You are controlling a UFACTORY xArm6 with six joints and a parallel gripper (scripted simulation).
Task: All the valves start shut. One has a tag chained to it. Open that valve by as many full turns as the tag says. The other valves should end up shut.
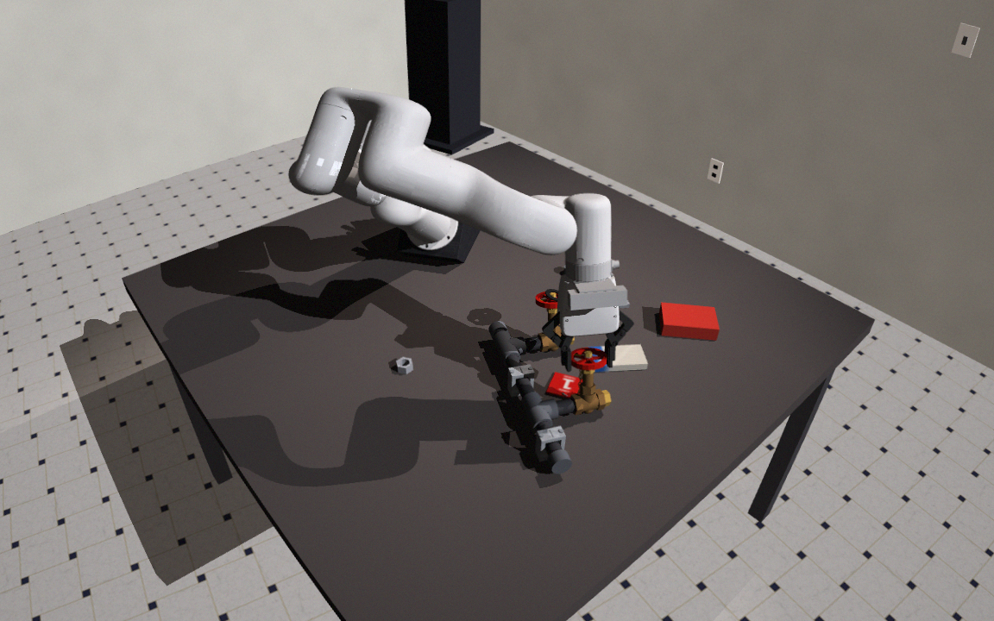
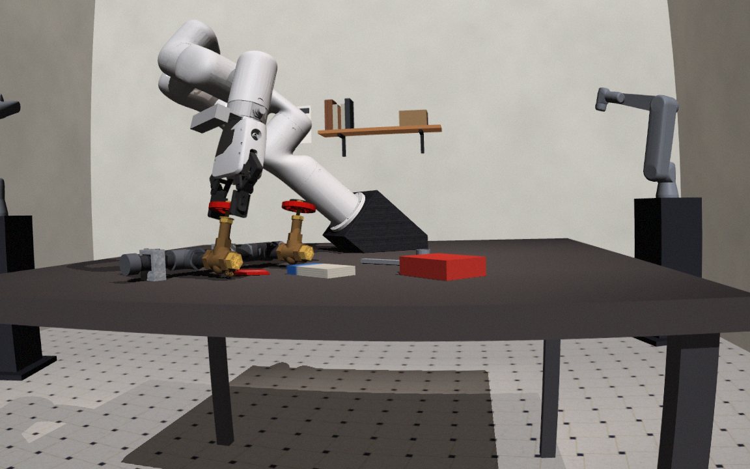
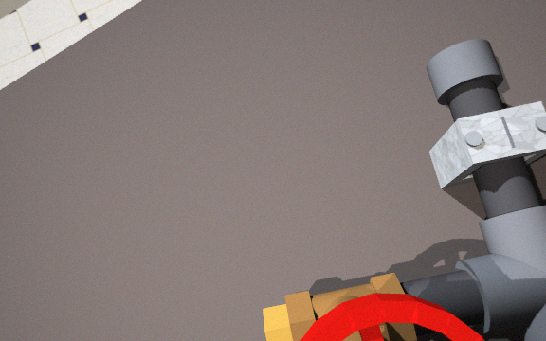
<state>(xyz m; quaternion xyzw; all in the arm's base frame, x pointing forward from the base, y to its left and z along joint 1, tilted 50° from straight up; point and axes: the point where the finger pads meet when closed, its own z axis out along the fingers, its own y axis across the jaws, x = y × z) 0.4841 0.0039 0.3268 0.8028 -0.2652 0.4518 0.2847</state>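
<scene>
Two brass valves with red handwheels stand on a grey pipe (image 1: 525, 393). The near valve (image 1: 590, 395) has a red tag (image 1: 563, 384) lying at its foot. My gripper (image 1: 588, 356) comes down from above and is shut on the near valve's red handwheel (image 2: 219, 206). The rim of that handwheel shows at the bottom of the wrist view (image 3: 387, 314), above the brass body. The far valve (image 2: 294, 247) with its handwheel (image 1: 546, 298) stands free behind my gripper. The tag's writing is too small to read here.
A red block (image 1: 688, 320) lies to the right of the valves. A white and blue pad (image 2: 324, 270) lies beside the far valve. A grey nut (image 1: 403, 365) lies to the left. White clamps (image 3: 493, 140) hold the pipe down. A grey bar (image 2: 380, 261) lies behind the red block.
</scene>
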